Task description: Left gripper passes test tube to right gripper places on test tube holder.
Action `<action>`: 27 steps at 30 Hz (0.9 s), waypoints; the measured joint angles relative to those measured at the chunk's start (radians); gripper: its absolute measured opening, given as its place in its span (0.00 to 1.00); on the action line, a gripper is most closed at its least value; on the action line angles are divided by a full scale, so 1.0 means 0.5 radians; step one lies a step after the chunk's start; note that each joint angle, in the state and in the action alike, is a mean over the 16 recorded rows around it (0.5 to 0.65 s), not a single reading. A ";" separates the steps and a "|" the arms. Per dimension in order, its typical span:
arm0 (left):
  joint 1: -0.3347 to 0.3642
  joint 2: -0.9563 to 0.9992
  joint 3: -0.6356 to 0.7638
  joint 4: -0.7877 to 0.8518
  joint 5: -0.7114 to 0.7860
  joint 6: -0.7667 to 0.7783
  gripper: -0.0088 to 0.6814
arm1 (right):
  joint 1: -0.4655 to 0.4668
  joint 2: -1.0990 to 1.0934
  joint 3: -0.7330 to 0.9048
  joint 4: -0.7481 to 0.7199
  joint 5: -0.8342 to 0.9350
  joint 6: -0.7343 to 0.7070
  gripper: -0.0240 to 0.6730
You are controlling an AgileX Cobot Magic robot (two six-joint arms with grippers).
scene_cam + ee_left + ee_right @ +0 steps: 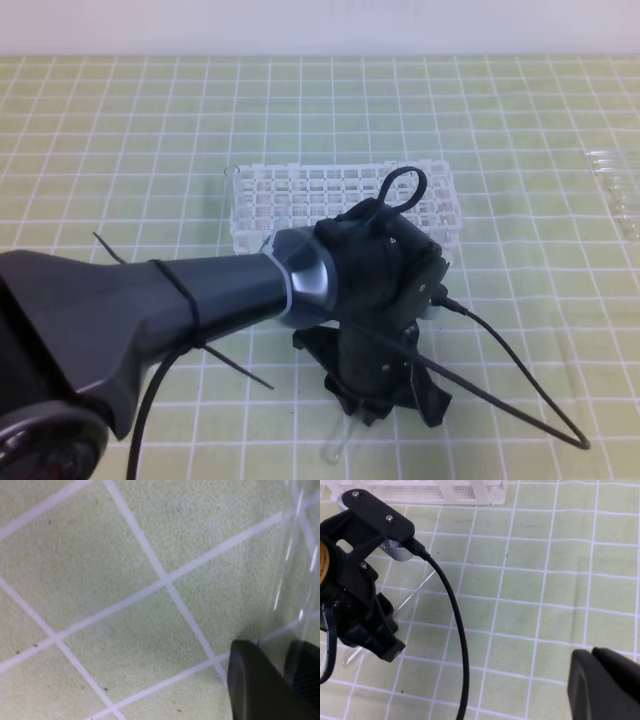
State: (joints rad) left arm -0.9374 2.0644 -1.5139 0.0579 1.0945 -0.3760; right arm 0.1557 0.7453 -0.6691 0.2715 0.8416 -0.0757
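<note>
My left gripper points straight down at the green grid mat in front of the test tube holder, a white lattice rack. The left wrist view shows its two black fingers closed on the test tube, a clear glass tube that runs up out of the grip. The tube's end pokes out below the gripper, low over the mat. In the right wrist view the tube lies slanted under the left gripper. My right gripper is at that view's bottom right, shut and holding nothing, well apart from the tube.
A black cable loops from the left gripper out over the mat to the right. Small clear glass pieces lie at the far right edge. The rack's edge shows at the top of the right wrist view.
</note>
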 joint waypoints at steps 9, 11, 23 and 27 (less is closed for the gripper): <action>-0.003 -0.055 0.002 0.020 0.036 0.081 0.04 | 0.000 -0.001 0.000 0.000 0.000 0.000 0.01; -0.004 -0.085 0.002 0.021 0.043 0.088 0.04 | 0.000 -0.001 0.000 0.000 0.000 0.000 0.01; -0.005 -0.424 0.001 0.100 0.017 0.143 0.06 | 0.000 -0.001 0.000 0.004 0.000 0.000 0.01; -0.001 -0.575 0.005 0.208 -0.041 0.155 0.07 | 0.000 -0.001 0.000 0.037 0.000 -0.022 0.01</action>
State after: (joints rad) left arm -0.9379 1.7769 -1.5113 0.1621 1.0742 -0.2984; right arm 0.1557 0.7446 -0.6691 0.2903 0.8415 -0.0869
